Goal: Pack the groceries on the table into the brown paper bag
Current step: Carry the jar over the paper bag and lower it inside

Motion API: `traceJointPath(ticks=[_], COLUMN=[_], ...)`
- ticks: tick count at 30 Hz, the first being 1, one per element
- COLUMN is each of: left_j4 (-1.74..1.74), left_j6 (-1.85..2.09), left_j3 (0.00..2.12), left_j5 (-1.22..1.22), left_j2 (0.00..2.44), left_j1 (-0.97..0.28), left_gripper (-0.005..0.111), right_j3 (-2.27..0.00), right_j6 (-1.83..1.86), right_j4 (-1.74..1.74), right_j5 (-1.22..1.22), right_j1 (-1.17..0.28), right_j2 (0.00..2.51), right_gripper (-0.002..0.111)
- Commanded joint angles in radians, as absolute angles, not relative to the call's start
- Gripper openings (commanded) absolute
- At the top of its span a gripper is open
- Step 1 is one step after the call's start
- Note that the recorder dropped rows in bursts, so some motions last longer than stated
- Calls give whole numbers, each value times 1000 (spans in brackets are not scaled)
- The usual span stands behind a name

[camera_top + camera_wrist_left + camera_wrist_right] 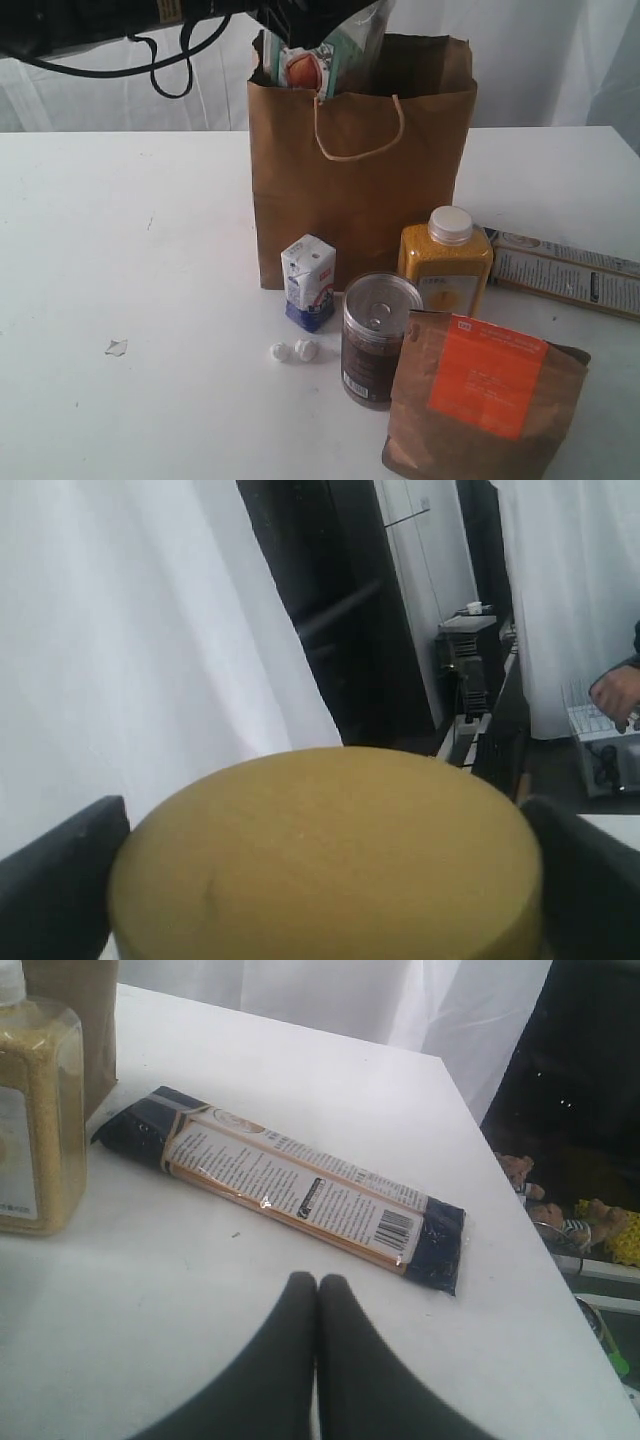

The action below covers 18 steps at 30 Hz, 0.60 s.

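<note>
At 12 o'clock, over the mouth of the brown paper bag (360, 200): yellow-lidded clear jar (315, 60), between the open fingers of the left claw (330, 880).
Jar judged rigid, slick-walled and breakable, so the lid rim is the sound hold. Right claw (317, 1300) clenched, empty, near flat printed box (300, 1190) at the bag's 4 o'clock; a printed package sticks up out of the mouth.

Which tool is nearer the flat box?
Right. The right tool is close beside the box; the left tool is open around a jar up over the bag.
</note>
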<state>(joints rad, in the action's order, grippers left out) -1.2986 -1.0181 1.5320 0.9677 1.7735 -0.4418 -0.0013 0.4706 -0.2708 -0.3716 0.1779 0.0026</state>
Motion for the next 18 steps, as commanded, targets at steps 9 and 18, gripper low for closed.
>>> traceJointPath(ticks=[9,18], left_j4=[-1302,-1291], left_j6=[-1041,-1261], left_j3=[1548,1548], left_j5=[892,899], left_j2=[1758,1782], left_j1=[-444,-446], left_gripper=[105,105], right_j3=[0,0], right_j6=[467,467], right_j4=[-271,-271], right_j5=[-369,-369], right_j1=[182,182], right_j2=[0,0], right_gripper=[0,0])
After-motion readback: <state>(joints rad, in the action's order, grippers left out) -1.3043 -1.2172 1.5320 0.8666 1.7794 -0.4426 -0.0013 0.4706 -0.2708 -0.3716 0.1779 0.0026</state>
